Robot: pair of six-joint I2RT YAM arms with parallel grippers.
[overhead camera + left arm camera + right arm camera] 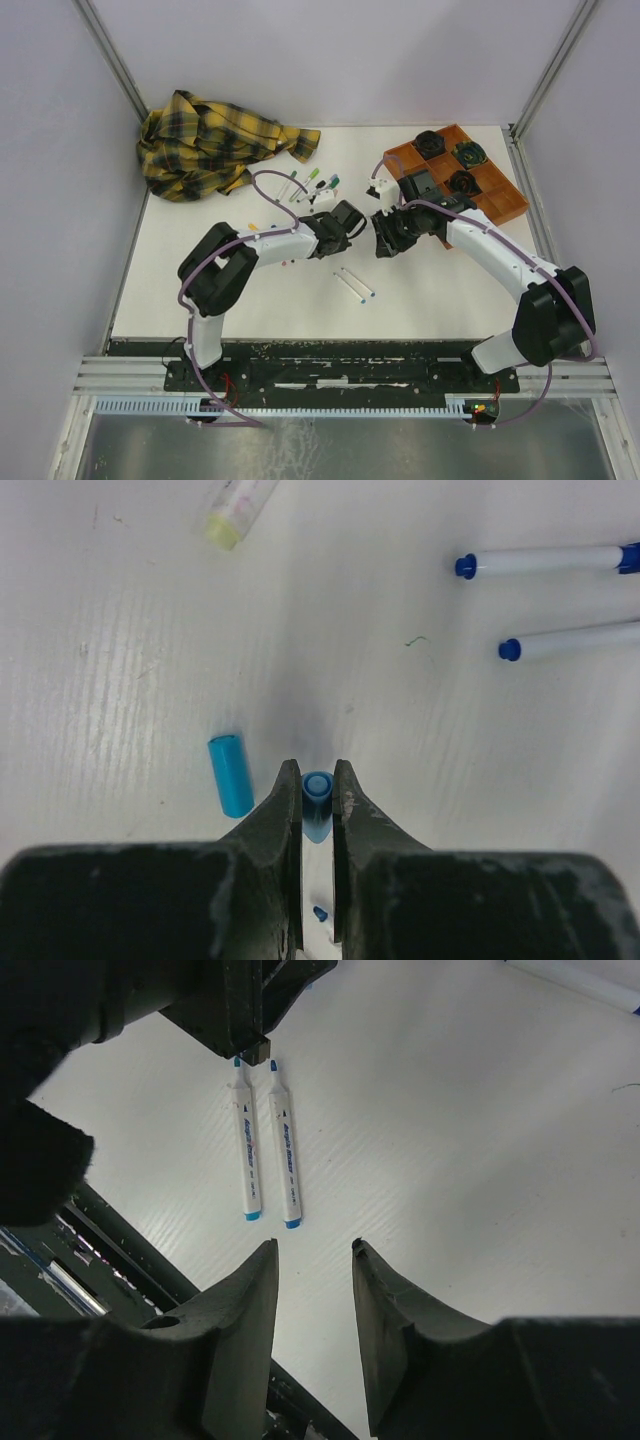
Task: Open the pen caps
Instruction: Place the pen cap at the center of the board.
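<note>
Your left gripper [316, 775] clamps a tiny, probably slippery cap [317, 792] mid-body, while your right gripper [313, 1250] gapes empty beside it.

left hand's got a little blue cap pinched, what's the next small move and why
Probably lower the left hand and release the held blue cap onto the table beside the loose blue cap lying there. The held cap is pinched with no pen barrel showing in it, and the right hand hangs open and empty, so the pull looks done.
</note>
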